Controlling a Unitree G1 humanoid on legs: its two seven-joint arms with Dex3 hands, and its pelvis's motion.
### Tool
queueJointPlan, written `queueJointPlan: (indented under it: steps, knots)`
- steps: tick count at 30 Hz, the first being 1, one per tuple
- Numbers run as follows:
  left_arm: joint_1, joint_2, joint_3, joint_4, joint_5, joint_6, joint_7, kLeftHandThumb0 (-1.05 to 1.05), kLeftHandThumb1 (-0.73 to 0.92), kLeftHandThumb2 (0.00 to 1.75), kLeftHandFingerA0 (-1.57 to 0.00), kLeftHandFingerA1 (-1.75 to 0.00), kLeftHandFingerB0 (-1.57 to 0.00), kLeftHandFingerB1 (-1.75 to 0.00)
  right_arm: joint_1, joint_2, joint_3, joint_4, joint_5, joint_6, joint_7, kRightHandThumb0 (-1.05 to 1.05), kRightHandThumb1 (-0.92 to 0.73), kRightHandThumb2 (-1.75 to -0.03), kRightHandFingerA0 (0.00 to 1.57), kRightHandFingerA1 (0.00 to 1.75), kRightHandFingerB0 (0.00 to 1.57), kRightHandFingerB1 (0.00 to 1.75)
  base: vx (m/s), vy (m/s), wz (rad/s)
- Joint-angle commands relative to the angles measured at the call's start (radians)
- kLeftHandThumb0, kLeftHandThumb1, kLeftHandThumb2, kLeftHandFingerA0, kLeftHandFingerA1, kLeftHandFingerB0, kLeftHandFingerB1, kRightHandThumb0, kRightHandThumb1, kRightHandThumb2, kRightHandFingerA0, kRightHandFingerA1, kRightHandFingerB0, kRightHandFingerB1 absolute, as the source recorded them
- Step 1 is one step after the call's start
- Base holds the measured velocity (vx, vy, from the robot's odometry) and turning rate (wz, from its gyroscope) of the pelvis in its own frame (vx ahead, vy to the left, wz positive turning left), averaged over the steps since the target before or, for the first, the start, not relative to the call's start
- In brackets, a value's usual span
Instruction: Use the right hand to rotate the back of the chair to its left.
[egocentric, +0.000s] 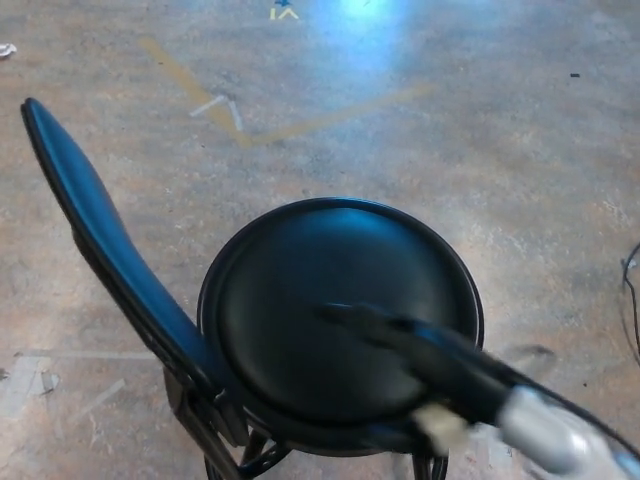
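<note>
In the head view, the right hand (385, 328) is seen over the round black seat (340, 310) of the chair, entering from the lower right on a silver forearm (560, 440). The hand is smeared by motion blur; nothing is seen to be held in it, but how far its fingers are spread cannot be told. The chair back (100, 250) stands to the left of the hand and apart from it, a long curved black panel running from the far upper left down to the seat's near-left edge, where it is joined by a dark metal bracket (205, 410). The concrete floor (480, 150) lies beyond the hand, marked with faded tape lines.

The back is judged to be stiff and smooth, possibly slippery under the fingers. The chair is likely to swivel freely rather than resist. Contact is best made on the panel's edge well away from the bracket, where leverage is greatest.
</note>
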Motion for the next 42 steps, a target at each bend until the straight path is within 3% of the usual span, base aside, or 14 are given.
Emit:
queueJointPlan:
  steps: [1,6,10,11,14,16,21,23,24,25,28,32,37,42]
  knots:
    - [0.015,-0.011,0.0,-0.001,0.001,0.001,0.004,-0.43,0.75,0.63,-0.62,-0.55,-0.54,-0.45,0.106,-0.057,-0.145,0.081,0.01,-0.221,-0.276,-1.05,-0.85,-0.69,0.0,0.52,0.0,0.49,0.0,0.0,0.0]
    - [0.011,-0.016,-0.02,-0.001,0.018,0.001,0.007,-0.44,0.75,0.63,-0.61,-0.56,-0.56,-0.45,0.12,-0.105,-0.256,0.407,-0.007,-0.162,-0.593,-1.05,-0.92,-0.76,0.0,0.37,0.0,0.3,0.0,0.0,0.0]
    - [0.017,-0.018,-0.008,-0.002,0.003,0.001,0.006,-0.45,0.75,0.63,-0.6,-0.55,-0.56,-0.45,0.1,-0.101,-0.272,0.56,0.032,-0.043,-0.605,-1.05,-0.92,-0.85,0.0,0.25,0.0,0.22,0.0,0.0,0.0]
    - [0.019,-0.016,-0.012,-0.002,0.007,0.003,0.003,-0.45,0.75,0.63,-0.62,-0.54,-0.56,-0.45,0.095,-0.089,-0.282,0.633,0.06,0.035,-0.579,-1.05,-0.92,-0.84,0.0,0.47,0.0,0.37,0.0,0.0,0.0]
    - [0.017,-0.014,-0.025,-0.001,0.018,0.011,0.004,-0.46,0.75,0.63,-0.62,-0.55,-0.55,-0.45,0.086,-0.075,-0.293,0.696,0.073,0.087,-0.551,-1.05,-0.92,-0.85,0.0,0.44,0.0,0.35,0.0,0.0,0.0]
    - [0.018,-0.012,-0.024,-0.002,0.016,0.004,0.0,-0.46,0.75,0.63,-0.59,-0.55,-0.55,-0.44,0.089,-0.056,-0.276,0.742,0.056,0.187,-0.516,-1.05,-0.92,-0.88,0.0,0.83,0.0,0.64,0.0,0.0,0.0]
    - [0.016,-0.008,-0.033,0.0,0.021,0.005,0.003,-0.45,0.75,0.63,-0.6,-0.55,-0.53,-0.44,0.113,-0.02,-0.264,0.806,0.042,0.287,-0.449,-1.05,-0.9,-0.89,0.0,1.24,0.0,0.99,0.0,0.0,0.0]
    - [0.022,-0.01,-0.025,0.001,0.012,0.004,0.009,-0.43,0.74,0.62,-0.6,-0.54,-0.53,-0.44,0.125,-0.006,-0.276,0.817,0.053,0.305,-0.42,-1.05,-0.89,-0.88,0.0,1.24,0.0,0.98,0.0,0.0,0.0]
    - [0.025,-0.01,-0.016,0.0,0.003,-0.002,0.01,-0.43,0.74,0.63,-0.6,-0.54,-0.53,-0.44,0.129,0.0,-0.288,0.82,0.064,0.308,-0.408,-1.05,-0.71,-1.29,0.0,1.03,0.0,0.86,0.0,0.0,0.0]
    - [0.025,-0.01,-0.016,0.0,0.003,-0.002,0.005,-0.44,0.77,0.63,-0.61,-0.55,-0.54,-0.45,0.131,0.007,-0.306,0.824,0.08,0.325,-0.388,-1.05,-0.83,-0.89,0.0,1.29,0.0,1.05,0.0,0.0,0.0]
    - [0.02,-0.011,-0.032,-0.002,0.017,0.005,0.005,-0.45,0.76,0.63,-0.62,-0.57,-0.56,-0.45,0.14,0.026,-0.355,0.831,0.119,0.359,-0.35,-1.05,-0.81,-0.87,0.0,1.37,0.0,1.07,0.0,0.0,0.0]
    - [0.02,-0.01,-0.032,-0.004,0.012,0.006,0.006,-0.46,0.76,0.63,-0.6,-0.57,-0.53,-0.45,0.152,0.045,-0.417,0.832,0.155,0.393,-0.32,-1.05,-0.74,-0.92,0.0,1.37,0.0,1.12,0.0,0.0,0.0]
    - [0.026,-0.004,-0.051,-0.003,0.022,-0.011,-0.001,-0.44,0.74,0.62,-0.62,-0.54,-0.57,-0.45,0.175,0.068,-0.529,0.83,0.223,0.446,-0.278,-1.05,-0.65,-1.17,0.36,1.29,0.0,0.95,0.0,0.0,0.0]
    - [0.025,-0.003,-0.052,-0.003,0.016,-0.006,-0.002,-0.45,0.76,0.63,-0.62,-0.56,-0.56,-0.45,0.178,0.088,-0.642,0.821,0.296,0.459,-0.241,-1.05,-0.47,-1.39,0.15,1.01,0.1,0.85,0.0,0.0,0.0]
